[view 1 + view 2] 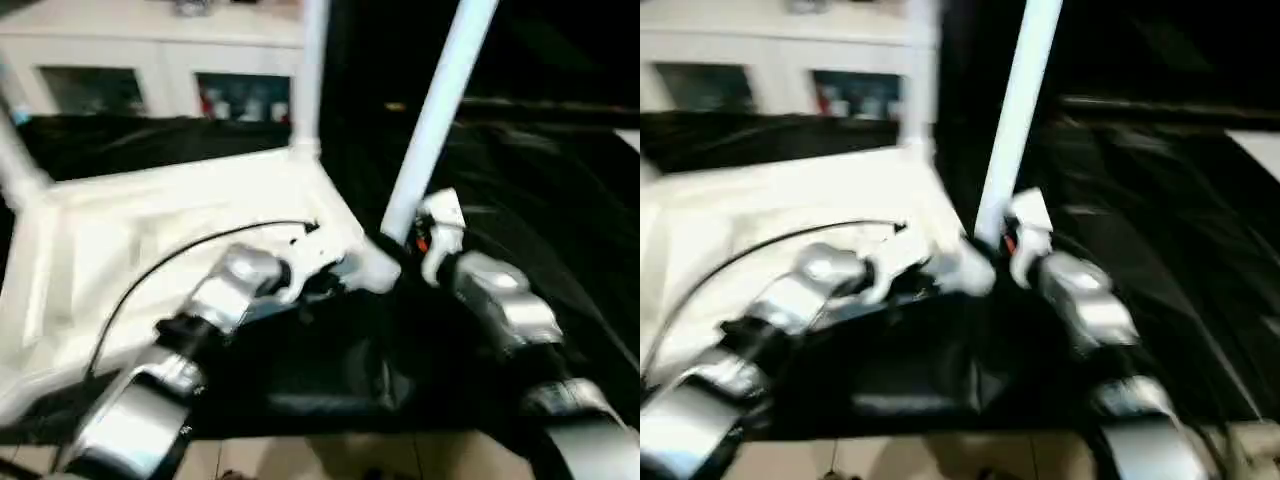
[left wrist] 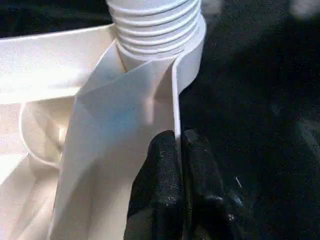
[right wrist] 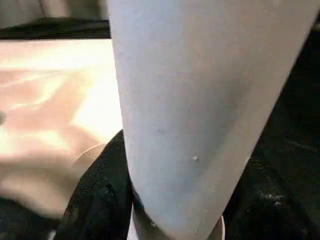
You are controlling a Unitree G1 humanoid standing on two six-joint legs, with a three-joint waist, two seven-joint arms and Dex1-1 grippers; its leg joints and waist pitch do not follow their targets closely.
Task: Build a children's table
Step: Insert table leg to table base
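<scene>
Currently my left gripper (image 2: 181,150) pinches the stiff, thin tabletop (image 1: 150,240) rim at centre frame, while my right gripper (image 1: 425,240), half-open, clasps the light, slippery-looking leg (image 1: 440,110) low near its socket.

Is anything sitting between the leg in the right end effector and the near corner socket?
Nothing visible. The leg held by the right end effector already meets the corner socket of the tabletop, leaning. The left end effector pinches the tabletop's rim beside it.
</scene>
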